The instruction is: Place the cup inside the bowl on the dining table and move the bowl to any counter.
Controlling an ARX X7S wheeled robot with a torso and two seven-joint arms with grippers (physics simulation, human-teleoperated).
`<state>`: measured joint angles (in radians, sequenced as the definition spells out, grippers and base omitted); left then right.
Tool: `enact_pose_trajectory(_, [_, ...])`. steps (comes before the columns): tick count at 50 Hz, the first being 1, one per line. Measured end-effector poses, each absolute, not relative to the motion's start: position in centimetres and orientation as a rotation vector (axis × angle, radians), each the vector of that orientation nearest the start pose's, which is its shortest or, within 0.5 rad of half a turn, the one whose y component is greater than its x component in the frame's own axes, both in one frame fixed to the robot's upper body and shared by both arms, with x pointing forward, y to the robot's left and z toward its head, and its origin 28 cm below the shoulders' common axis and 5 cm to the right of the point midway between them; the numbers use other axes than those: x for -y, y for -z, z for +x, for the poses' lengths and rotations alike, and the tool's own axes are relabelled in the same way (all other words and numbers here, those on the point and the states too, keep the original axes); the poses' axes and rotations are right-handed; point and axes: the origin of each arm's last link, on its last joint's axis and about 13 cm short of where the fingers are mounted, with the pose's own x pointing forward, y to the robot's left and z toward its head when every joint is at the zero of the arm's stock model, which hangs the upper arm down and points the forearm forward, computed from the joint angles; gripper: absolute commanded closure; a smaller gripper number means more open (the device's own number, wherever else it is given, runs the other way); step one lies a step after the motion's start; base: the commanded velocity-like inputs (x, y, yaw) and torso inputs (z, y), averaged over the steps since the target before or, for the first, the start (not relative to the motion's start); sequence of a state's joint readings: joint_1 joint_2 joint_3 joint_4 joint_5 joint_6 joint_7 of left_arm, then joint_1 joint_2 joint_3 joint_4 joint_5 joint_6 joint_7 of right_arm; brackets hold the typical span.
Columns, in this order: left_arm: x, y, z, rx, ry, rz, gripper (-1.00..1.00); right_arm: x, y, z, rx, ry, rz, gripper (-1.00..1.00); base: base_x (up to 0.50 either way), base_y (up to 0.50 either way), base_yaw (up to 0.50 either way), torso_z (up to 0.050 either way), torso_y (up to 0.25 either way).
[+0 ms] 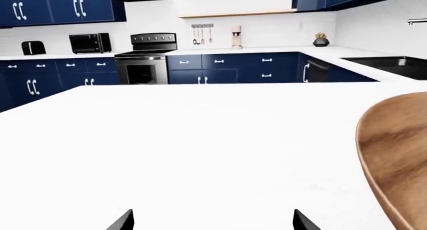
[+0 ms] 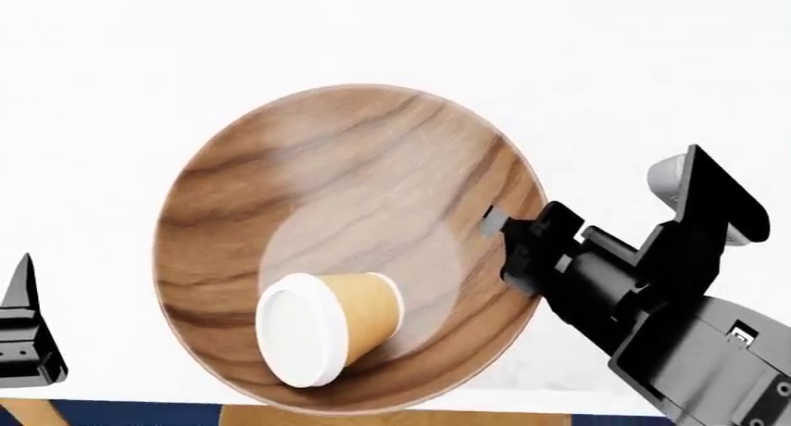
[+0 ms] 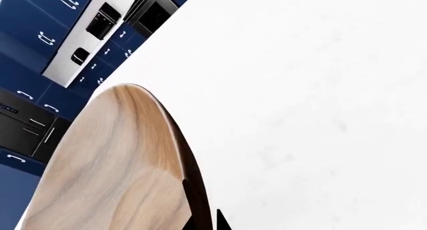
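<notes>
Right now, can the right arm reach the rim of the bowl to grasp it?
Probably yes. The right gripper is already at the rim of the bowl, nothing between them, and the cup lies inside, away from that edge.

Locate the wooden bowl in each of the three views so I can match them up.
Head view: the bowl fills the centre, the cup lying inside it, the right gripper at its rim.
Left wrist view: only an arc of the bowl shows, at the picture's right edge.
Right wrist view: the bowl fills the lower left, seen edge-on.
Shared landmark: the white dining table under it.
</notes>
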<state>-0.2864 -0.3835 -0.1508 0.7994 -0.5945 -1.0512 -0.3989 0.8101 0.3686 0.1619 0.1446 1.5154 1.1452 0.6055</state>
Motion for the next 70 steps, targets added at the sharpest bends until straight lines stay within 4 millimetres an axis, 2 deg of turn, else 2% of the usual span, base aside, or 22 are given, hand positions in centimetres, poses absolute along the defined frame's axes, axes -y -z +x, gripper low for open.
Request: enact_pose_trajectory(70, [-25.58, -17.10, 20.36, 0.015, -0.126, 0.046, -1.00, 14.94, -20.71, 30.01, -0.443, -0.288, 0.674, 1.00, 0.00, 0.50, 0.00, 0.000, 0.000])
